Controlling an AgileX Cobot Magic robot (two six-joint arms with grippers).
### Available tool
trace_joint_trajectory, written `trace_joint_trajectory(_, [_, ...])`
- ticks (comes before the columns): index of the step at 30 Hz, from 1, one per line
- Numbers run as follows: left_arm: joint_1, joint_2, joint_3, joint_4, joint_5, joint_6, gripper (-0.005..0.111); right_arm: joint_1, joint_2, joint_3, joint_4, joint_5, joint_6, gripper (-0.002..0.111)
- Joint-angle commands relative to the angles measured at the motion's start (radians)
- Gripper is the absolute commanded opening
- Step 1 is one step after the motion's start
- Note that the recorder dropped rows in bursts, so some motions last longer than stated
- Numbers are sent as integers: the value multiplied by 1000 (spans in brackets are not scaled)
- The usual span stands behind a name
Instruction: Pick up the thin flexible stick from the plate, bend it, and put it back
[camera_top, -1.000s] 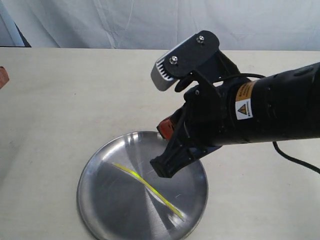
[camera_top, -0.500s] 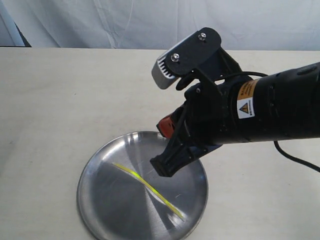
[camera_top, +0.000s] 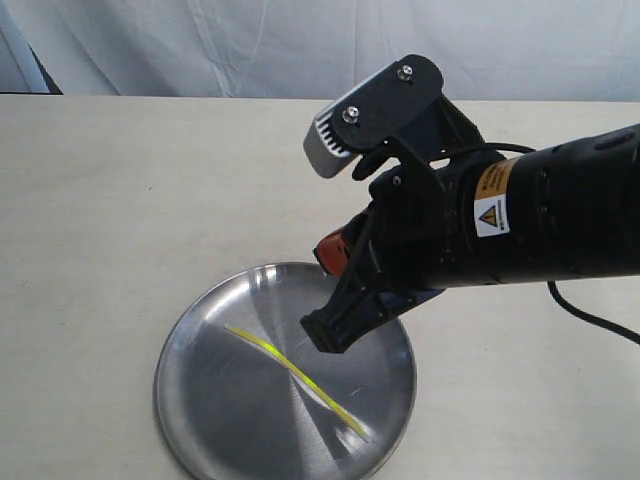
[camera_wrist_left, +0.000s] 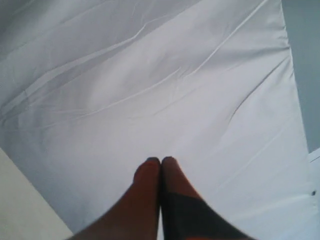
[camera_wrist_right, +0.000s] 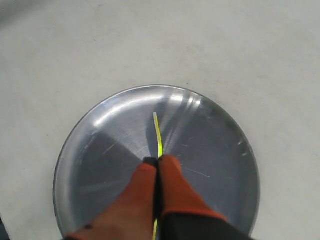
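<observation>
The right arm (camera_top: 540, 215) reaches in from the right of the exterior view, wrist tilted downward. The right end effector (camera_top: 325, 335) points down and leftward, its orange-and-black fingers (camera_wrist_right: 172, 185) pressed together. The left end effector (camera_wrist_left: 161, 161) has its tips touching, gripping nothing.

Matte black right arm (camera_top: 560, 215) with a yellow warning label (camera_top: 490, 203), a black cable (camera_top: 590, 318) and a two-screw camera bracket (camera_top: 385, 105); left tool (camera_wrist_left: 160, 161) and right tool (camera_wrist_right: 157, 161) have orange-red fingers (camera_wrist_right: 172, 187).

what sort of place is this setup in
Probably a robot test bench or lab: a pale table with a white cloth hung behind it, one steel plate holding a stick, and a black robot arm with a warning sticker.
</observation>
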Motion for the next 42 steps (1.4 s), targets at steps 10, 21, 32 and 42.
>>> trace_joint_trajectory(10, [3,-35,212,-534,-97,1008,0,-3,-7,-2,1,-9,-4,0])
trace_joint_trajectory(21, [1,-133,212,-856,518,1799,0,-3,-7,-2,23,-14,-2,0])
trace_joint_trajectory(32, [1,-133,212,-856,514,1799,0,-3,-7,-2,23,-14,-2,0])
trace_joint_trajectory(42, [1,-133,212,-856,515,1801,0,-3,-75,1,9,3,-2,0])
